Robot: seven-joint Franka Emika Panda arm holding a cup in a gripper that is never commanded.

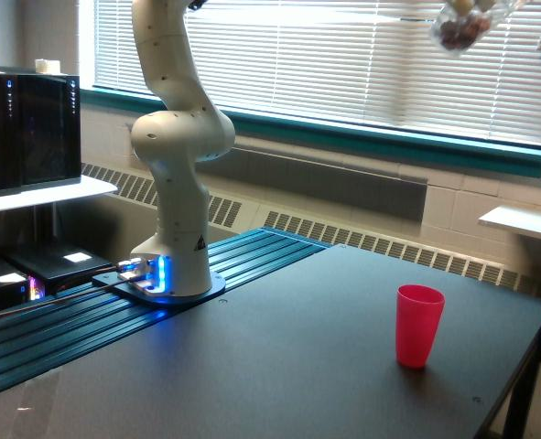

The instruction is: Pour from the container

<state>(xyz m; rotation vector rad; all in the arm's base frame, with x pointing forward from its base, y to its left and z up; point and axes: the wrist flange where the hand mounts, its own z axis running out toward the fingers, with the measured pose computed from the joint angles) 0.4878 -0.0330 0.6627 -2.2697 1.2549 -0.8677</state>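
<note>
- One clear container point(464, 26), dark contents, tilted at the top edge.
- One pink cup point(419, 325) upright near the desk's point(279, 366) right edge.
- Gripper out of frame; grasp undeterminable.

The robot arm point(174, 137) is glossy off-white, built from fat rounded tube sections that meet at a bulging joint. Small dark dots, probably screws, run along its upper section. Low on the front of the column sits a black warning triangle point(198, 244). The foot stands on a dark round plate point(183, 291), where blue lights point(163, 272) glow beside plugged-in cables.
</note>
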